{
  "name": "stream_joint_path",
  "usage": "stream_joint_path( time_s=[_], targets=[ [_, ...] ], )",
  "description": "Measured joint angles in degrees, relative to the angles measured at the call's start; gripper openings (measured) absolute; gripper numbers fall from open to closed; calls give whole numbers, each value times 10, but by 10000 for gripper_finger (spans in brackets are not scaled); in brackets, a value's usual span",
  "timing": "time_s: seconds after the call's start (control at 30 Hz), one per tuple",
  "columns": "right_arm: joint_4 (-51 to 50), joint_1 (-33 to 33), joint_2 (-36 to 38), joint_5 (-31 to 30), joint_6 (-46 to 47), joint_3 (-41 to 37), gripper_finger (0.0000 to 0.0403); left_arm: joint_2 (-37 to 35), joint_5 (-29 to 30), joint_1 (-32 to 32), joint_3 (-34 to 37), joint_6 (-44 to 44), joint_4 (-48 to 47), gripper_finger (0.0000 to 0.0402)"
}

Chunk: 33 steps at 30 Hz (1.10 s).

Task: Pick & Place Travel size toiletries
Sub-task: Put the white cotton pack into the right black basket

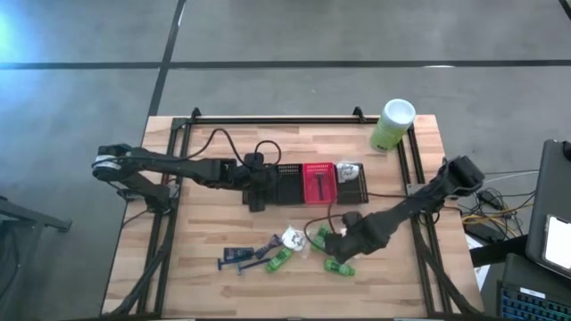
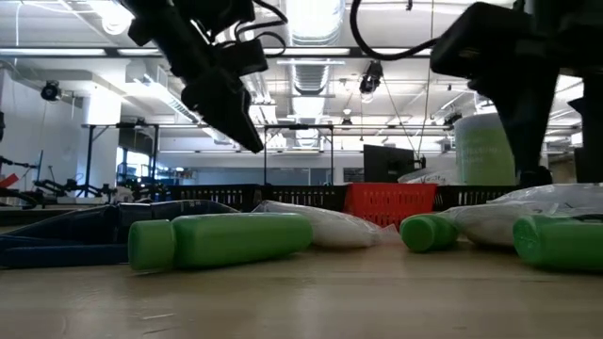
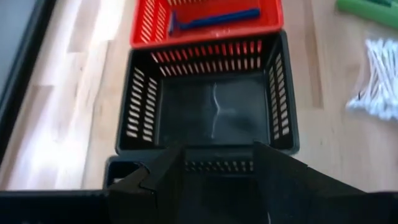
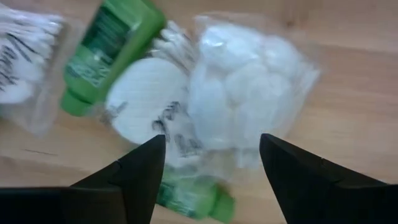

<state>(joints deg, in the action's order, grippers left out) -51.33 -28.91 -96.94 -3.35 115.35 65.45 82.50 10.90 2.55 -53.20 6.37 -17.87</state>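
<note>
Toiletries lie scattered on the wood near the table's front. There are green bottles (image 1: pixel 279 259) (image 1: pixel 337 266) (image 1: pixel 321 236), a white packet (image 1: pixel 292 239) and dark blue razors (image 1: pixel 236 256). My right gripper (image 1: pixel 343 242) points down over them, open. In its wrist view its fingers stand apart (image 4: pixel 211 174) above a crinkly packet of white pads (image 4: pixel 249 87), beside a green bottle (image 4: pixel 106 43). My left gripper (image 1: pixel 259 192) hangs open (image 3: pixel 217 186) over the black basket (image 3: pixel 211 112), slanting down. Beyond that, the red basket (image 1: pixel 318 183) holds a blue razor (image 3: pixel 214 18).
A large pale-green canister with a white lid (image 1: pixel 393 125) stands at the back right corner. Another packet (image 1: pixel 350 171) lies just right of the red basket. A packet of cotton swabs (image 3: pixel 379 81) lies near the baskets. A black frame (image 1: pixel 268 119) rims the table.
</note>
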Motion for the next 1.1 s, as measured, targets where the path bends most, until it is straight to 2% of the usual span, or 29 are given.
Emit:
stream_joint_path(
  time_s=[0.2,0.43,0.6,0.87,1.1],
  targets=[
    [-32,12,-27,-31,10,48,239,0,-30,0,11,-2,-2,190],
    [-107,37,-95,-29,-52,95,254,0,-35,0,23,-2,-1,190],
    [-93,37,-103,-11,-70,90,257,0,-35,0,33,-3,-1,191],
    [-70,20,-78,34,-19,21,210,0,-36,0,38,-1,20,190],
    [-67,10,-52,36,7,-1,151,0,-36,0,38,4,46,190]
  ],
)
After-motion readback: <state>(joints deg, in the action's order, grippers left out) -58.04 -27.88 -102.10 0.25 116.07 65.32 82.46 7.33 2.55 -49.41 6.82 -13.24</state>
